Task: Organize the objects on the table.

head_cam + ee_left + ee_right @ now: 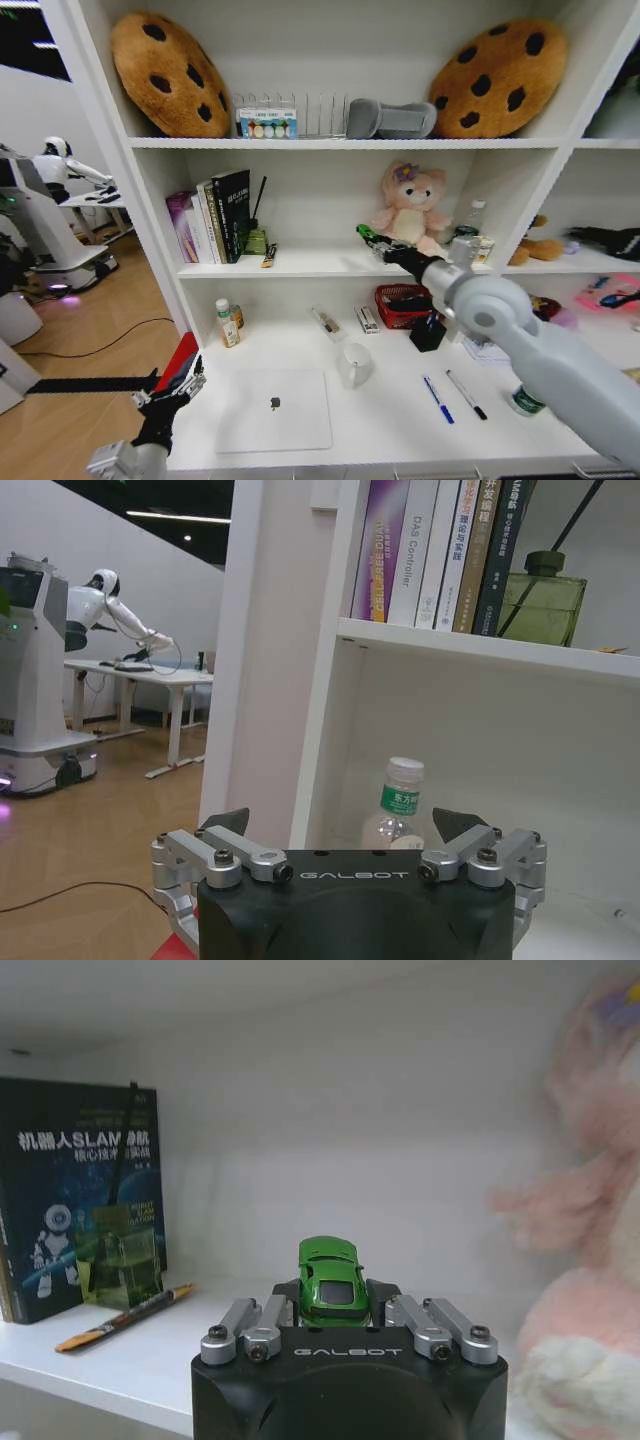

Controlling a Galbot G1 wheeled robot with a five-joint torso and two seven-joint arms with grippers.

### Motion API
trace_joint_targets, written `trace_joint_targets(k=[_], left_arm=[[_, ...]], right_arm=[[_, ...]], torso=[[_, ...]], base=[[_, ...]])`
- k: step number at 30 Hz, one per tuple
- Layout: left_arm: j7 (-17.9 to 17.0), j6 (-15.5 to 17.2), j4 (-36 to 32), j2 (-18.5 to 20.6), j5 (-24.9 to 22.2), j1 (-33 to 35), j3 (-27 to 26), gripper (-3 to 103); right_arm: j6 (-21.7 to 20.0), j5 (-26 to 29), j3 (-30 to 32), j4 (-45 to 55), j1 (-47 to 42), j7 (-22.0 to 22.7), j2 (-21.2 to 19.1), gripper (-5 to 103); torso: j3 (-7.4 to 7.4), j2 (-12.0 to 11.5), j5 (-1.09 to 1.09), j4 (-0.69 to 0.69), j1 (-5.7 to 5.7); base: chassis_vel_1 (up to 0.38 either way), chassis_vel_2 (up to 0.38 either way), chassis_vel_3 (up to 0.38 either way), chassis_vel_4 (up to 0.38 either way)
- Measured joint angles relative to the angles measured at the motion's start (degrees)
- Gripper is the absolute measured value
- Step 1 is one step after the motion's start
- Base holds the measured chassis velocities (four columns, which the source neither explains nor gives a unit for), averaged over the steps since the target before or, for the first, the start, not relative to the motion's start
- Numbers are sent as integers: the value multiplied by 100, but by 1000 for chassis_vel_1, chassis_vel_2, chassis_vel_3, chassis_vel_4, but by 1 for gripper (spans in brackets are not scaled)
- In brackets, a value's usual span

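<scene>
My right gripper [368, 236] reaches over the middle shelf, just left of the pink plush toy, and is shut on the tiny green toy car [331, 1277]. The car sits between the fingers, above the shelf board. On the white table [390, 425] lie the thin silver laptop [275, 410], a blue pen [437, 399] and a black pen [466, 394]. My left gripper [175, 385] hangs open at the table's left end, with nothing between its fingers [232, 822].
Books [222, 215], a green glass bottle [125, 1260] and an orange pencil [125, 1315] occupy the shelf left of the car. The pink plush [408, 210] stands close on its right. The red mesh basket [402, 305], a white cup [353, 363] and a small bottle [227, 323] stand on the table.
</scene>
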Motion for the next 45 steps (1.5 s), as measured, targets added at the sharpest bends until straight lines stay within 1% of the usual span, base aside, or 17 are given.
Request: trace_joint_targets(k=[2, 5, 9, 16, 25, 26, 28, 31, 32, 33, 35, 36, 37, 38, 41, 42, 45], left_arm=[[1, 0, -27, 6, -1, -13, -22, 100], [0, 2, -43, 29, -24, -23, -50, 100], [0, 5, -45, 34, -35, -29, -48, 100], [0, 9, -21, 17, -37, -77, 22, 100], [3, 13, -23, -68, -36, -62, 36, 100], [3, 13, -23, -66, -35, -63, 37, 100], [3, 14, -24, -54, -38, -71, 36, 100], [4, 14, -42, -31, -50, -73, 26, 100], [4, 14, -42, -31, -50, -73, 26, 100], [4, 14, -47, -34, -51, -66, 26, 100], [5, 14, -49, -42, -52, -56, 27, 100], [5, 14, -51, -50, -54, -53, 27, 100], [6, 14, -53, -58, -56, -51, 28, 100], [6, 14, -53, -58, -56, -51, 28, 100], [6, 14, -53, -55, -57, -64, 43, 100], [6, 14, -53, -55, -57, -64, 43, 100], [3, 21, -51, -51, -60, -92, 47, 100]], right_arm=[[-48, -5, -379, -313, 223, 79, 252, 34], [-50, -99, -643, -602, 388, 86, 447, 34], [-64, -160, -862, -844, 664, 91, 569, 34], [-213, 63, -1251, -1039, 1220, 191, 607, 34], [-326, 152, -1397, -1092, 1301, 218, 476, 34], [-339, 154, -1397, -1073, 1291, 206, 465, 31], [-358, 157, -1397, -1046, 1278, 205, 461, 34], [-385, 159, -1382, -1000, 1241, 239, 463, 50], [-385, 159, -1382, -1000, 1241, 239, 463, 50], [-395, 160, -1372, -987, 1220, 262, 463, 56], [-399, 159, -1361, -968, 1196, 279, 459, 56], [-400, 158, -1333, -937, 1164, 300, 451, 61], [-400, 162, -1276, -886, 1129, 327, 440, 73], [-400, 162, -1276, -886, 1129, 327, 440, 73], [-407, 311, -917, -437, 982, 474, 277, 89], [-407, 311, -917, -437, 982, 474, 277, 89], [-452, 434, -393, 146, 594, 562, 40, 97]], torso=[[0, 0, 0, -1, 0], [0, 0, 1, -4, 1], [0, 0, 1, -2, 0], [-1, 1, 0, -1, 0], [0, 1, 1, -2, 0], [-1, 1, 1, -2, 0], [-1, 1, 1, -2, 1], [-1, 1, 1, -2, 0], [-1, 1, 1, -2, 0], [-1, 1, 1, -2, 0], [0, 1, 1, -2, 0], [-1, 1, 1, -2, 0], [0, 1, 1, -2, 0], [0, 1, 1, -2, 0], [0, 0, 1, -1, 1], [0, 0, 1, -1, 1], [-1, 1, 0, -1, 1]], base=[[0, 0, 0, 0], [0, 0, 0, 0], [0, 0, 0, 0], [0, 0, 0, 0], [0, 0, 0, 0], [0, 0, 0, 0], [0, 0, 0, 0], [0, 0, 0, 0], [0, 0, 0, 0], [0, 0, 0, 0], [0, 0, 0, 0], [0, 0, 0, 0], [0, 0, 0, 0], [0, 0, 0, 0], [0, 0, 0, 0], [0, 0, 0, 0], [0, 0, 0, 0]])
